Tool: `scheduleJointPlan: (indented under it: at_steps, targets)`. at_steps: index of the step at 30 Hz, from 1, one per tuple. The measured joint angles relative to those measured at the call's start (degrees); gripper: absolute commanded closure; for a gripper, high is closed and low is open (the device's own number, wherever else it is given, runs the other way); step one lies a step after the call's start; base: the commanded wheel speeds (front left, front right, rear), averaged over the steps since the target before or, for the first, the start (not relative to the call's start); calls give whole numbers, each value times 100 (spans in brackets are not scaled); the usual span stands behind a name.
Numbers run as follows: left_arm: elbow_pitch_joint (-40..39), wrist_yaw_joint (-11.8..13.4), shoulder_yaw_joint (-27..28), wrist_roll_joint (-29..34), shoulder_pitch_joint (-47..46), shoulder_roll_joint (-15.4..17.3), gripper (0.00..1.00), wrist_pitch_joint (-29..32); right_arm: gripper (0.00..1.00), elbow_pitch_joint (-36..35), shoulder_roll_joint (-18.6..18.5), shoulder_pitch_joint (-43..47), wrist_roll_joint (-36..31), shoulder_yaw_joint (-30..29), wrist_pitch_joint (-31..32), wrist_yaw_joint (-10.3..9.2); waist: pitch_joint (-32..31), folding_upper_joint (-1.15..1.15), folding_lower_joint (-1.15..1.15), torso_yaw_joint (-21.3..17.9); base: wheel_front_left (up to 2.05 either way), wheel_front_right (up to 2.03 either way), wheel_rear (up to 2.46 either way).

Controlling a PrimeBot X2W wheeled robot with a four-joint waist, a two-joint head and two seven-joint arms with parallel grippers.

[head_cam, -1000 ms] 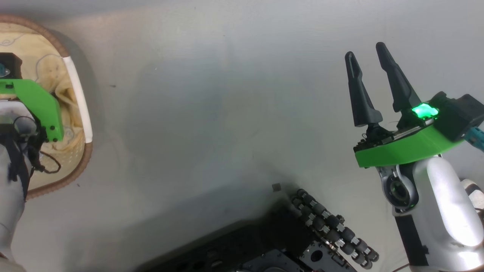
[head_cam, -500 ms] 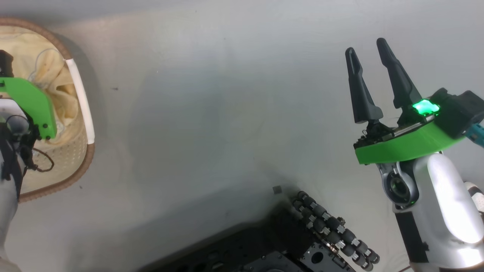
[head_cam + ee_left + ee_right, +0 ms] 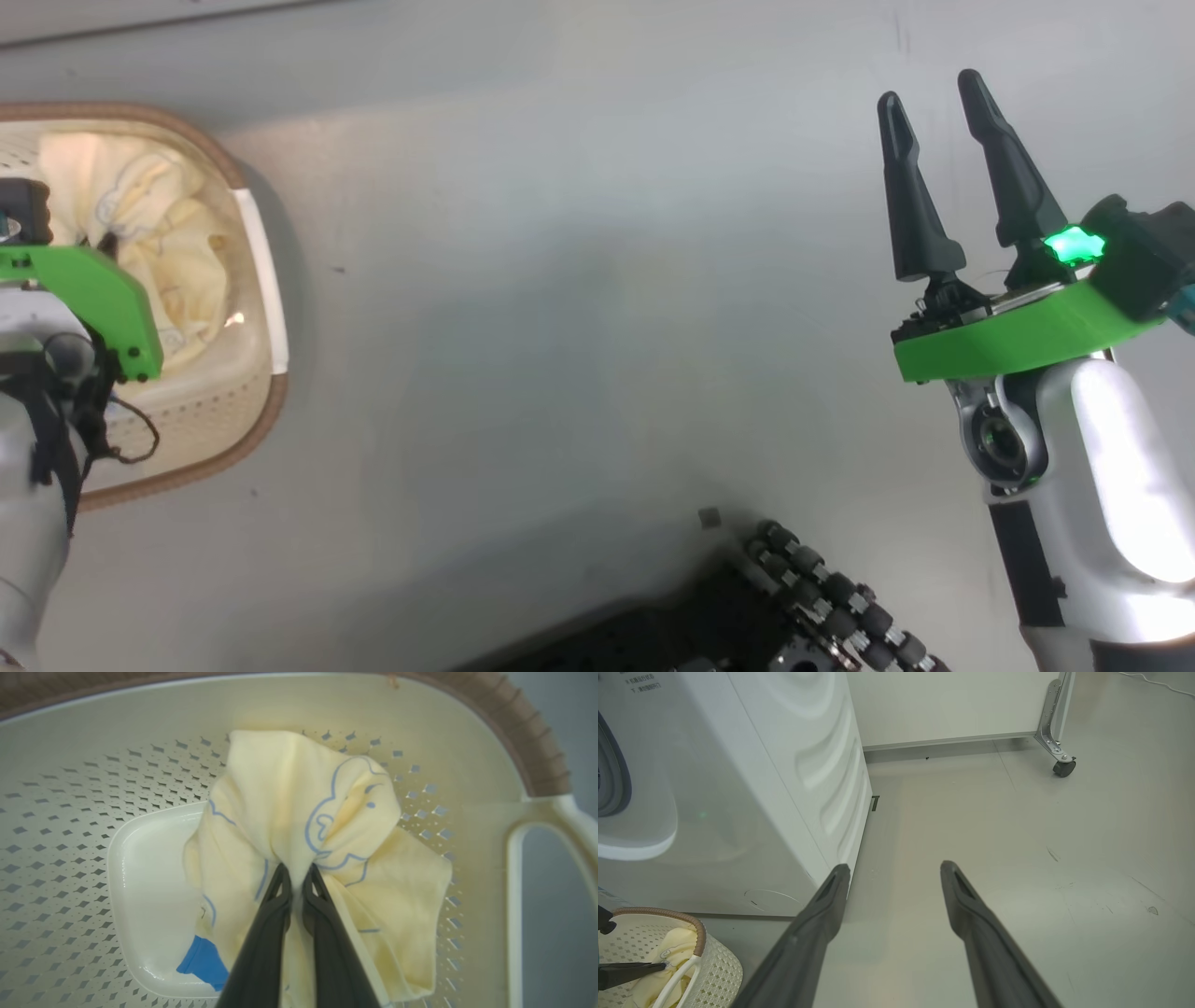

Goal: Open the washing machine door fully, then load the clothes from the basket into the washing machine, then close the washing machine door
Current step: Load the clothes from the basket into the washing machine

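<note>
Clothes (image 3: 289, 788) pinched by closed left tool (image 3: 296, 873) — right tool (image 3: 895, 870) spread wide.

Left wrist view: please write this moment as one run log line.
step: pick-up | left gripper: shut on clothes, inside basket | right gripper: open, empty

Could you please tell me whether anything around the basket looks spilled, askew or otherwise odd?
Nothing stands out: the pale yellow printed clothes lie inside the cream perforated plastic basket, pinched by the left pincer, none on the grey floor.
</note>
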Motion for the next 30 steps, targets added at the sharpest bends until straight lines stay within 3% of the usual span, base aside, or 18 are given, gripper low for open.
scheduleJointPlan:
  at_steps: [10, 19, 30]
  targets:
    - [-15, -47, -1, -126, 673, -119, 100, -970, 0, 171, 0, 307, -209, -162, 0, 0, -945, 0, -1, 306, 0, 0, 0]
    - [-311, -48, 85, -169, 1162, -220, 100, -1209, 0, 383, -1, 573, -366, -259, 0, 0, -1720, 0, -1, 573, 0, 0, 0]
    - [-2268, 460, 1054, 435, 2468, 58, 100, -1210, 0, 595, -1, 872, -404, -270, 0, 0, -2657, 0, -1, 860, 0, 0, 0]
